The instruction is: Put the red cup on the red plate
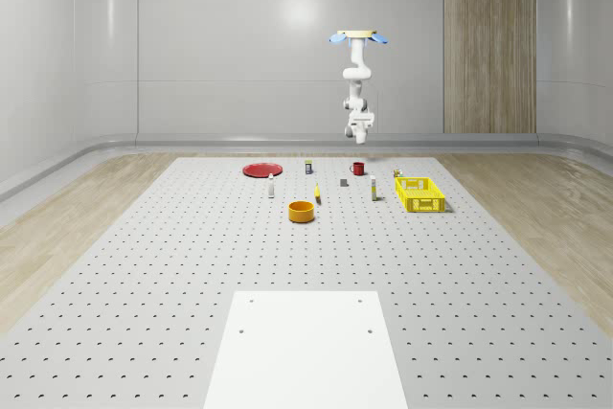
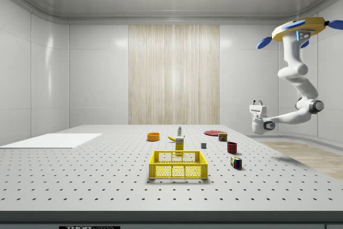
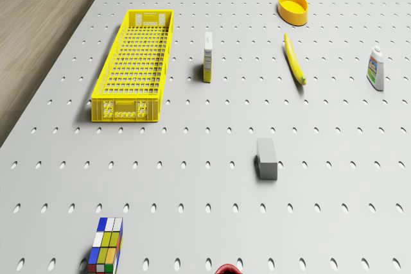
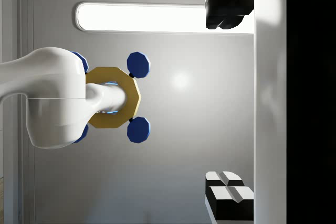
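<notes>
Drone (image 1: 357,37) hovering above far tabletop (image 1: 192,265) edge, jaws spread, pointing upward, red cup (image 1: 357,169) on perforated tabletop at 3 o'clock from flat red plate (image 1: 261,170), yellow lattice crate (image 1: 420,193) nearby, labels unreadable.

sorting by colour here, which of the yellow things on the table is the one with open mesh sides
The yellow crate: a long basket with lattice walls and floor. The yellow bowl has solid walls, and the banana is a solid curved fruit.

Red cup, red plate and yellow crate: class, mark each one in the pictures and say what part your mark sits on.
red cup (image 1: 357,169), whole-scene view, on its side wall.
red plate (image 1: 261,170), whole-scene view, on its bare middle.
yellow crate (image 3: 136,63), drone view, on its mesh floor.
</notes>
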Robot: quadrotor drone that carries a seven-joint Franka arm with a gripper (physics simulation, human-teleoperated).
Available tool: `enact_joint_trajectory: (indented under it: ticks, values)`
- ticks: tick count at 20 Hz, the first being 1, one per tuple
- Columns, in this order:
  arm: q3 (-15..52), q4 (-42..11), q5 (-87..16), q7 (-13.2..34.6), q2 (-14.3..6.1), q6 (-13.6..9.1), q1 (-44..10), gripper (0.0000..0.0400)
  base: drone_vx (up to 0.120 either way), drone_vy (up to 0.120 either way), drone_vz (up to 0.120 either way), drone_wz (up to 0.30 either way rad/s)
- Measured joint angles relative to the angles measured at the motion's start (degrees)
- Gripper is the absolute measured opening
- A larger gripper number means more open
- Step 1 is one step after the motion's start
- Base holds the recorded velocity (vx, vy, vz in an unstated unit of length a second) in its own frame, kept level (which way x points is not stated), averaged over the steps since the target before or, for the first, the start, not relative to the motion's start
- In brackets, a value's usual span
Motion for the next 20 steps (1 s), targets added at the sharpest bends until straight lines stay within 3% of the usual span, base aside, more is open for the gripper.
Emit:
enact_joint_trajectory:
  ticks: [20]
  values:
    - [5.0, -0.95, -7.0, 0.91, -0.7, 0.94, -1.56, 0.04, 0.12, 0.0, 0.0, 0.0]
